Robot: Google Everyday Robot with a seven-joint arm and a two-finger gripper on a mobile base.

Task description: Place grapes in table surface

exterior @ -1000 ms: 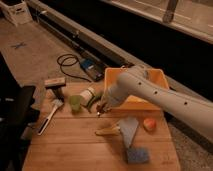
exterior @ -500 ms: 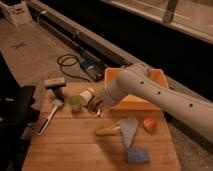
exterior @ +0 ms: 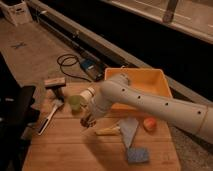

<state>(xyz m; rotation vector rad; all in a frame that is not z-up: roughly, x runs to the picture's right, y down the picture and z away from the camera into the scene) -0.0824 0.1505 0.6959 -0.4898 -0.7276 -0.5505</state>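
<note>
My gripper (exterior: 87,120) hangs at the end of the white arm, well above the left-middle of the table surface (exterior: 75,150), a tan plank top. It is shut on the grapes (exterior: 85,122), a small dark brownish cluster at its tip, well above the wood. The gripper is just below the green cup and left of the banana.
A yellow bin (exterior: 142,80) stands at the back right. A green cup (exterior: 76,102), a small bottle (exterior: 86,94), a brush (exterior: 55,83) and a white utensil (exterior: 47,121) lie on the left. A banana (exterior: 108,131), grey cloth (exterior: 129,131), peach (exterior: 149,124) and blue sponge (exterior: 137,155) lie to the right.
The arm has swung left, carrying the gripper and the dark cluster from beside the bin to a spot below the green cup. The other objects have not moved.
</note>
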